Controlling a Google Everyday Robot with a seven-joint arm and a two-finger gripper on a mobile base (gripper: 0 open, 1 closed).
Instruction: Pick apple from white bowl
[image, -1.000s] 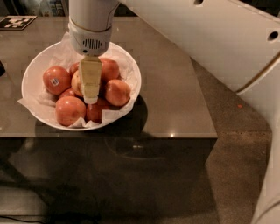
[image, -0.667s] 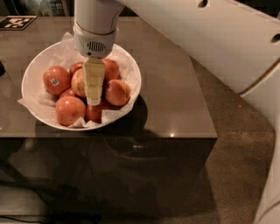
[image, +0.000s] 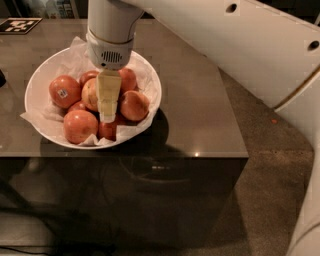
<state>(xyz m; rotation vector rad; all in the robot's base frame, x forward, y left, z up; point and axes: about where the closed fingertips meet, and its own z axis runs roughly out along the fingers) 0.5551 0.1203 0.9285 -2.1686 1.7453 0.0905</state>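
Observation:
The white bowl (image: 36, 80), lined with crumpled white paper, stands on the left part of a dark table. It holds several apples. The apple (image: 89, 94), paler and yellowish with a red blush, lies in the middle of the pile, its right side hidden behind my gripper. My gripper (image: 107, 114) hangs at a tilt down into the bowl from the white wrist (image: 111, 35), right beside this apple and in among the pile.
Deeper red apples lie around it: one with a white-blue sticker (image: 64, 91) at left, others at front (image: 80, 126) and right (image: 134, 105). The table's front edge (image: 150, 156) is close below the bowl. A black-and-white marker (image: 19, 25) lies back left. My arm (image: 260, 55) spans the right; carpet (image: 270, 150) lies beyond.
My gripper has shifted slightly to the right and a little lower into the bowl. The apples have not moved.

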